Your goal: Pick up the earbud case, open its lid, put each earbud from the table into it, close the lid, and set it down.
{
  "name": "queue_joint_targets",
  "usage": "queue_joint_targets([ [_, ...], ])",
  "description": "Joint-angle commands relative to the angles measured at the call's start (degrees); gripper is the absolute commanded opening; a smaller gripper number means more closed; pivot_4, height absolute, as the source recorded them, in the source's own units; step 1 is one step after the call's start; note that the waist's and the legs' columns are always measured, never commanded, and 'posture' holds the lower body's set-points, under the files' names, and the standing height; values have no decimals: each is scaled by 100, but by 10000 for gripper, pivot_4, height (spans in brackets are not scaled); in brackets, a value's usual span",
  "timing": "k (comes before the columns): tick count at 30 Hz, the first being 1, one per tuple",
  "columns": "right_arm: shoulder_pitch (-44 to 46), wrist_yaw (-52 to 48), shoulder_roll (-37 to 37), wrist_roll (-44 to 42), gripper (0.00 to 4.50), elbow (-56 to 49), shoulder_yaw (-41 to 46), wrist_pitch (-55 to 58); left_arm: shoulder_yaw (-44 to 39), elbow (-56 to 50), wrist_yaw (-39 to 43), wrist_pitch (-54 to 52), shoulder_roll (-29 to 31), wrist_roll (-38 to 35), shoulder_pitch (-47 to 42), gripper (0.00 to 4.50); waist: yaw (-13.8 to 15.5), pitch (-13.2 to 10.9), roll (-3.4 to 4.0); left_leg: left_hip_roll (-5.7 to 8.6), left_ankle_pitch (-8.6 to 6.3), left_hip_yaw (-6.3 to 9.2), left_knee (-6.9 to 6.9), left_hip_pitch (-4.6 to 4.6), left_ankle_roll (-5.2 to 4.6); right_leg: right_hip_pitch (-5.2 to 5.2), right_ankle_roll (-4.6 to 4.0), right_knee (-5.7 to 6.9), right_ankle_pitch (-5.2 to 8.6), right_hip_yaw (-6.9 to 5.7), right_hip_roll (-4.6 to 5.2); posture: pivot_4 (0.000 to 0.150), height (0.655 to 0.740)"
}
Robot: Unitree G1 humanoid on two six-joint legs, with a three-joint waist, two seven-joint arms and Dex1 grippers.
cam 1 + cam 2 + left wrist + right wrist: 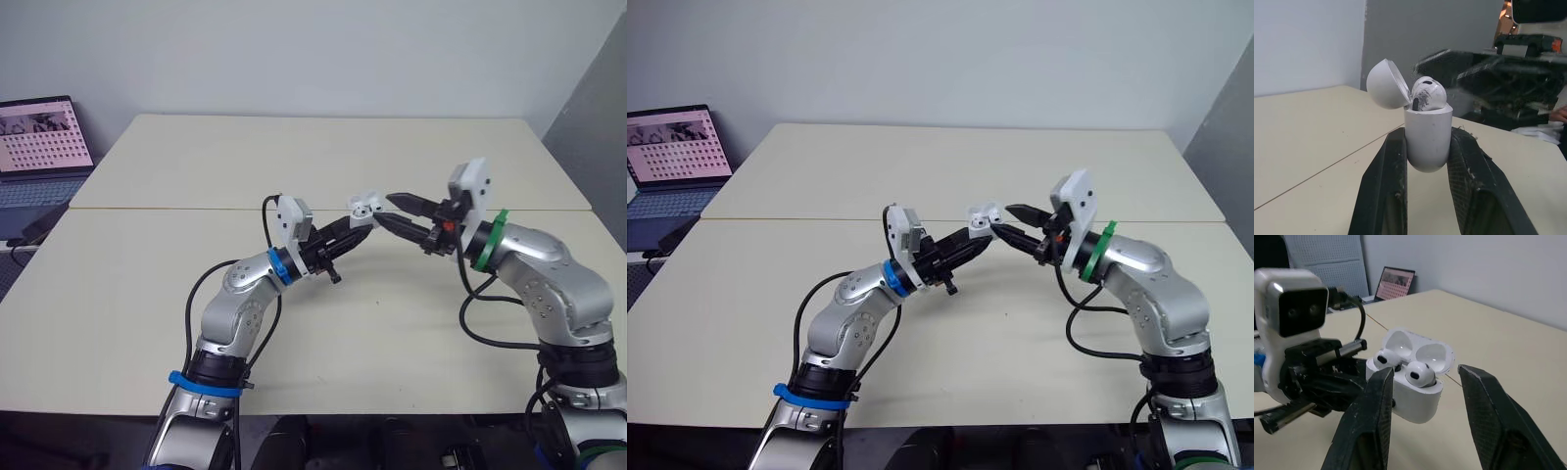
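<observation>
Right now the left fingers [359,223] are clamped on the lower body of the case [1427,139], one on each side. They hold it upright and clear of the tabletop [294,157], above the seam [176,209] between the two boards. I read that grip as deliberate. Squeezing low on the body leaves the hinge and the mouth free, and lifting the case brings it within reach of the other arm.

The lid [1385,84] is swung fully back, and both earbuds [1419,373] sit in their wells, heads up. I see none lying loose near the seam. By my judgement the loading is done, which leaves closing the lid and setting the case down.

The right fingers [384,209] are spread apart and carry nothing. They hang over the seam too, just beside the case, with their tips pointing at its open top. In the right wrist view the case lies between and beyond the two tips, so they frame it without touching it, as far as I can tell. From there, one tip could reach over and push the lid forward. I would go gently, because the only thing bracing the case is the pinch of the left fingers, and a hard shove could twist it out of that grip.
</observation>
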State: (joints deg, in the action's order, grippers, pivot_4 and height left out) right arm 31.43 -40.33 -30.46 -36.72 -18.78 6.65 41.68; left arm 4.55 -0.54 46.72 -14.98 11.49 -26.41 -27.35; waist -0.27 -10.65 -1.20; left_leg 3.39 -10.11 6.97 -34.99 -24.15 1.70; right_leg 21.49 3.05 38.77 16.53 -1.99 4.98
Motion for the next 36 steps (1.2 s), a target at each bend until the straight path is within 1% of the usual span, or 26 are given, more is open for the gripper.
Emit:
queue_joint_targets([
  [1, 591, 466, -97, -761, 21398, -82, 654, 738, 34, -242, 204, 233, 167, 90, 44, 7450, -17, -3, 5, -1, 0, -3, 1, 0, 0, 2, 0, 0, 0, 2, 0, 1500, 7400],
  [3, 824, 668, -178, -861, 21398, 111, 645, 1189, 74, -288, 332, 283, 264, 108, 98, 7450, -21, -3, 5, -5, 0, -5, 4, 1, 0, 7, -3, 2, 1, 5, 0, 1500, 7400],
  [5, 972, 568, -511, -579, 21398, 359, 121, 1635, 205, -372, 577, 422, 448, 226, 207, 7450, -15, -3, 6, -7, 0, -2, 6, 1, 0, 6, -8, 1, 4, 0, -2, 1500, 7400],
  [6, 1020, 558, -625, -464, 17744, 463, -106, 1818, 268, -388, 692, 504, 531, 281, 247, 7450, -15, -3, 6, -7, 0, -2, 8, 1, 0, 5, -10, -2, 5, 0, -2, 1500, 7400],
  [7, 1095, 633, -597, -428, 15579, 616, -217, 1970, 336, -394, 788, 585, 607, 343, 268, 7450, -14, -3, 6, -6, 0, -4, 9, 0, 0, 5, -10, -5, 5, 1, -2, 1500, 7400],
  [11, 1440, 775, -376, -223, 1440, 1069, -634, 2293, 576, -353, 1050, 870, 736, 561, 242, 7450, -16, -4, 8, -4, 0, -11, 9, -16, -1, 23, -12, -2, 4, 9, 1, 1500, 7400],
  [12, 1517, 768, -319, -228, 641, 1139, -700, 2400, 644, -319, 1083, 970, 745, 655, 222, 7450, -17, -5, 8, -4, 1, -10, 8, -23, -1, 33, -11, 2, 4, 9, 1, 1500, 7400],
  [15, 1730, 678, -222, -293, 641, 1247, -876, 2729, 803, -202, 1048, 1149, 737, 954, 153, 7450, -21, -5, 8, -3, 1, -9, 8, -32, -1, 45, -11, 7, 4, 7, 1, 1500, 7400],
  [17, 1786, 621, -181, -387, 641, 1171, -899, 2896, 810, -177, 959, 1134, 712, 1028, 140, 7450, -21, -5, 8, -3, 1, -8, 8, -35, -1, 48, -11, 9, 4, 4, 0, 1500, 7400],
  [21, 1693, 541, -203, -711, 641, 634, -797, 3352, 723, -212, 770, 968, 672, 1021, 161, 7450, -23, -5, 8, -2, 1, -6, 9, -42, -1, 55, -11, 11, 4, 2, 0, 1500, 7400],
  [27, 1311, 803, -84, -916, 641, -62, -615, 3684, 636, -197, 512, 683, 573, 957, 58, 7450, -22, -5, 8, -1, 1, -2, 6, -45, -1, 56, -9, 14, 4, -2, 0, 1500, 7400],
  [30, 1166, 877, -80, -864, 641, -268, -561, 3624, 577, -202, 469, 483, 506, 846, 15, 7450, -23, -5, 8, -2, 1, -3, 5, -45, -2, 56, -9, 16, 4, -2, -2, 1500, 7400],
  [32, 1000, 852, -138, -731, 641, -481, -463, 3238, 484, -309, 447, 171, 466, 617, 29, 7450, -24, -5, 8, -3, 1, -3, 5, -45, -2, 57, -8, 17, 4, -3, -2, 1500, 7400],
  [34, 851, 867, -104, -807, 641, -704, -30, 2854, 447, -455, 531, -188, 527, 401, 75, 7450, -27, -5, 8, -3, 1, -1, 4, -45, -2, 57, -7, 17, 4, -5, -3, 1500, 7400],
  [36, 783, 907, -42, -1041, 641, -821, 347, 2746, 393, -545, 517, -554, 585, 234, 106, 7450, -30, -5, 8, -2, 1, -2, 5, -46, -2, 57, -7, 17, 4, -4, -3, 1500, 7400],
])
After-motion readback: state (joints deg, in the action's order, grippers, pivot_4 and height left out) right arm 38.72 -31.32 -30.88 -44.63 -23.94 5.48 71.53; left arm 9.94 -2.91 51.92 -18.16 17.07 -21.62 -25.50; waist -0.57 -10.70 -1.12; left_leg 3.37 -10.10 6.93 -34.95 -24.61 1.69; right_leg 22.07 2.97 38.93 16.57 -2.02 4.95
